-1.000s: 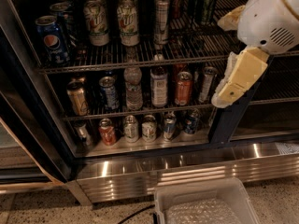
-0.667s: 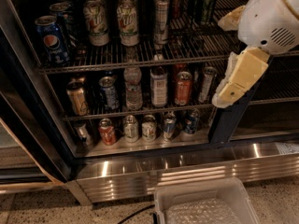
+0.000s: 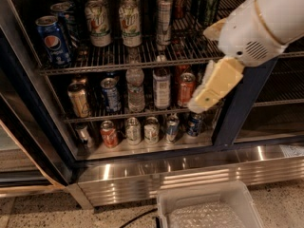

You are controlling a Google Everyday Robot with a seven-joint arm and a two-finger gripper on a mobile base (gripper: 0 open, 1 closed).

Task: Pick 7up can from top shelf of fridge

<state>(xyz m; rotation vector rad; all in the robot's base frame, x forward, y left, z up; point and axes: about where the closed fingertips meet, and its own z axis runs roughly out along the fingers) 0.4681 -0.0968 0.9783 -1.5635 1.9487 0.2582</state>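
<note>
Two 7up cans stand on the top shelf of the fridge: one at the left, one beside it, both whitish with green lettering. A blue Pepsi can stands to their left and a slim silver can to their right. My gripper, cream-yellow on a white arm, hangs in front of the fridge's right side. It is level with the top shelf's front edge and right of the 7up cans, touching none of them.
Dark cans stand at the back right of the top shelf. The middle shelf holds cans and bottles, the bottom shelf several cans. A stainless base panel is below. A clear plastic bin sits on the floor.
My gripper and arm have moved left, closer to the middle of the fridge opening. The cans have not moved.
</note>
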